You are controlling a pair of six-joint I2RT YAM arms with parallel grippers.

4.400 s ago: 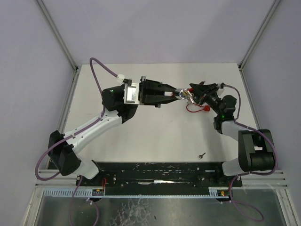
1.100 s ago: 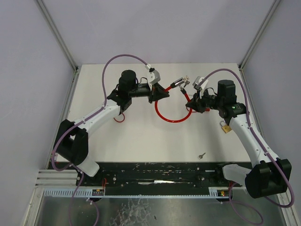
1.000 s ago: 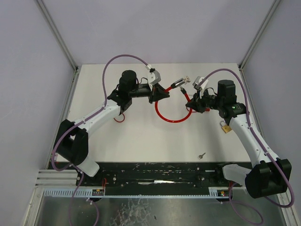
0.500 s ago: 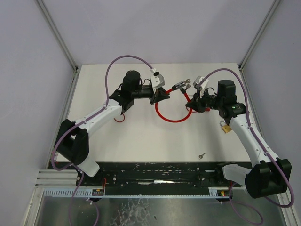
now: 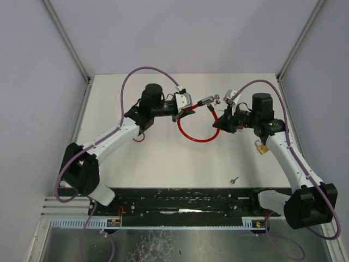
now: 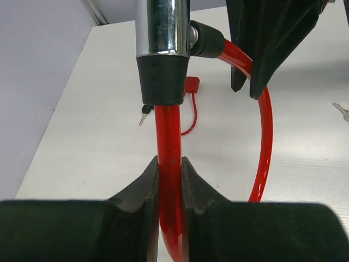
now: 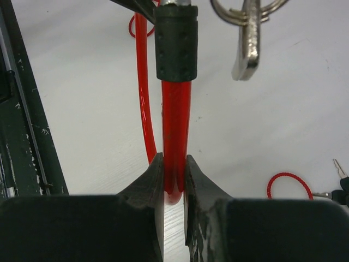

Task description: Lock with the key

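While the red cable point(image 6: 168, 136) loops between the arms over the table point(image 5: 163, 158), left gripper point(image 6: 169, 173) pinches it just below the chrome lock barrel point(image 6: 162, 27); right gripper point(image 7: 174, 173) pinches the other end under its black collar point(image 7: 175, 46). Key point(image 7: 246, 43) hangs on a ring beside that collar. Second key point(image 5: 234, 179) lies loose near the front edge.

Lock barrel point(image 6: 162, 27), key point(image 7: 248, 38) cropped at top edge
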